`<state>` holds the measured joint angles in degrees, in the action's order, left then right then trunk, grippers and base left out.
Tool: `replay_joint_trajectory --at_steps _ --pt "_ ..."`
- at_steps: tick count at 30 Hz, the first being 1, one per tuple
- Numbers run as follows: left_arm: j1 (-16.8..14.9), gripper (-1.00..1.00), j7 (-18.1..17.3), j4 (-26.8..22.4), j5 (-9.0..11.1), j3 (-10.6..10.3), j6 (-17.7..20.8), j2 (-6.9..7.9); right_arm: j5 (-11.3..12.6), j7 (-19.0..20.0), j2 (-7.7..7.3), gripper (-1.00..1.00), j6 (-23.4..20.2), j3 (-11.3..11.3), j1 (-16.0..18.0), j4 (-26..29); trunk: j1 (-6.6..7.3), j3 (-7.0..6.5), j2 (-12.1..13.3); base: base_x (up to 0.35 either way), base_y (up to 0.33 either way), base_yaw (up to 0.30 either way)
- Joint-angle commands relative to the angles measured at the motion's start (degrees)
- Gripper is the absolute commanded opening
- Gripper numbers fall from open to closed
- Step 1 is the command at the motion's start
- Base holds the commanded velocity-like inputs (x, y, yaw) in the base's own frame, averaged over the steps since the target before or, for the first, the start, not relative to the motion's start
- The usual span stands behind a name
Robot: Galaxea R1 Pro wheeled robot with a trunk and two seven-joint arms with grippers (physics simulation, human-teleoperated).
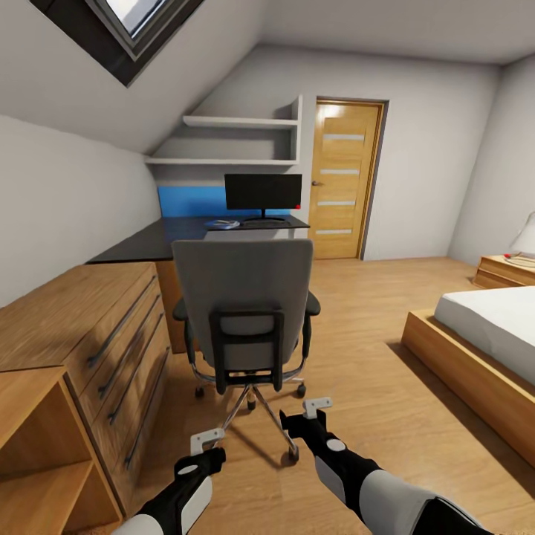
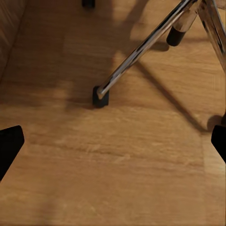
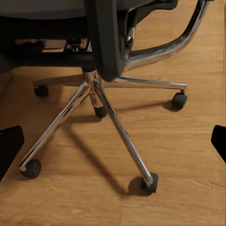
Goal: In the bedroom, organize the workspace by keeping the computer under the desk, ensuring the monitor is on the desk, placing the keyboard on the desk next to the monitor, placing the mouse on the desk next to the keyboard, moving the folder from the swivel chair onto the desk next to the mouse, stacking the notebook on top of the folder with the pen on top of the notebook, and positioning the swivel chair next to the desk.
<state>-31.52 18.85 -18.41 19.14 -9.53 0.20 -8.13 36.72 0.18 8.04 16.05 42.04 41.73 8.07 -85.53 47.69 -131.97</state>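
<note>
Both grippers sit low in the head view, the left gripper (image 1: pixel 207 441) and the right gripper (image 1: pixel 318 407) each with black fingers spread apart and holding nothing, just behind the swivel chair (image 1: pixel 245 297). That chair stands with its grey back toward the camera on the wood floor (image 1: pixel 386 416), its chrome star base and castors under it. Beyond it the desk (image 1: pixel 160 238) runs along the left wall and turns across the far end, and the monitor (image 1: pixel 263 192) stands upright on that far part in front of a blue wall panel (image 1: pixel 189 200). A small pale thing lies on the desk just left of the monitor's stand, too small to name. A light-wood cabinet (image 1: pixel 82 327) stands at the left, a bed (image 1: pixel 490 327) at the right, a door (image 1: pixel 343 178) in the far wall. From the left wrist, two dark fingertips (image 2: pixel 9 146) stand wide apart over bare floor, with one chrome leg of the chair base (image 2: pixel 141 47) ending in a black castor ahead. From the right wrist, the fingertips (image 3: pixel 9 146) are likewise wide apart and empty, facing the star base (image 3: pixel 94 103), the seat underside and a black backrest frame
</note>
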Motion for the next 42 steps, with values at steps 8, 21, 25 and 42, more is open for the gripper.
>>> replay_joint_trajectory --at_steps 8,21,25,42 --pt "0.0 1.0 0.5 0.0 0.4 -0.6 -2.5 0.04 0.3 0.1 -0.06 1.0 5.5 0.5 -0.1 -0.1 -0.65 0.6 -1.2 0.0 0.0 0.0" --pt "0.0 1.0 0.5 1.4 0.4 -0.6 -9.6 0.17 0.1 0.1 -0.12 1.0 10.3 0.6 -0.6 -0.5 -0.65 0.6 -1.2 0.018 0.0 0.0" --pt "0.0 1.0 0.4 2.4 0.3 -0.7 -11.3 0.14 -0.7 0.3 -0.05 1.0 10.3 0.7 -0.6 -1.0 -0.65 0.6 -1.2 0.184 0.0 0.0" --pt "0.0 1.0 0.3 2.5 0.2 -0.8 -11.4 0.13 -7.0 5.4 0.13 1.0 5.9 0.9 -0.8 -1.4 -0.65 0.6 -1.2 0.181 0.0 0.0"
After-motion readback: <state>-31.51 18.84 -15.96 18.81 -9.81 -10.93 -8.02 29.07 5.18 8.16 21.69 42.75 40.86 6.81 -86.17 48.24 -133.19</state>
